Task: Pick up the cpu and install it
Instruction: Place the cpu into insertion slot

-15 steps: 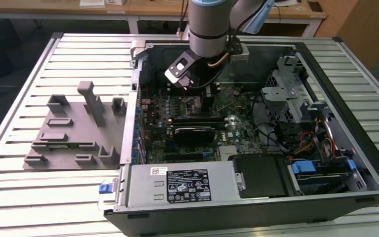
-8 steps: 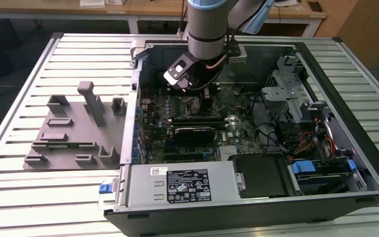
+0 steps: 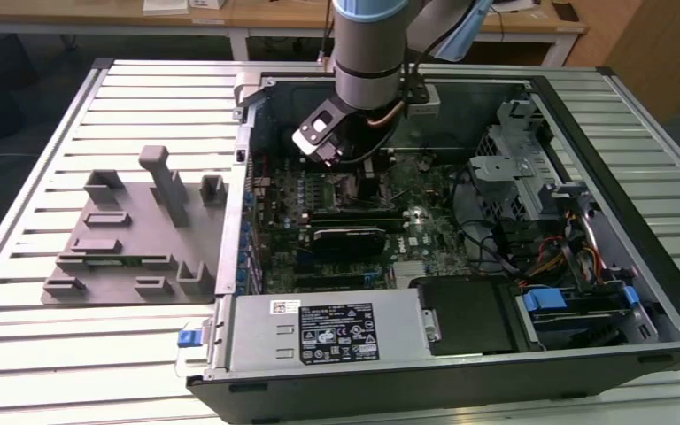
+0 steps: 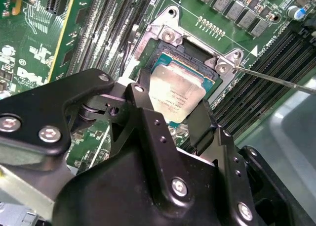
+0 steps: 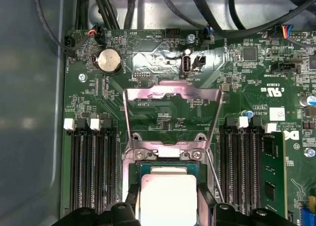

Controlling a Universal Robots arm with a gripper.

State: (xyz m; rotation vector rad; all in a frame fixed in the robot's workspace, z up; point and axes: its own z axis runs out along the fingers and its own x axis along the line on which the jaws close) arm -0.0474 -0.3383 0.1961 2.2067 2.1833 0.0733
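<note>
The cpu [image 4: 177,90], a flat square chip with a silvery-grey top, sits between my gripper's [image 4: 172,99] two black fingers [image 4: 143,95], slightly tilted over the open socket [image 4: 195,53] of the green motherboard. In the first wrist view the cpu [image 5: 168,186] lies just over the socket frame [image 5: 168,154], and the gripper [image 5: 168,199] is shut on its two opposite edges. In the exterior view the gripper [image 3: 322,146] hangs inside the open computer case, low over the board's upper middle.
The socket's metal load plate [image 5: 170,95] stands folded open, with its thin lever [image 5: 215,179] beside it. Memory slots [image 5: 91,171] flank the socket, and one holds a stick [image 5: 271,171]. A grey holder tray [image 3: 139,230] lies outside the case [image 3: 576,97]. Cables and drive bays [image 3: 541,186] crowd the exterior view's right.
</note>
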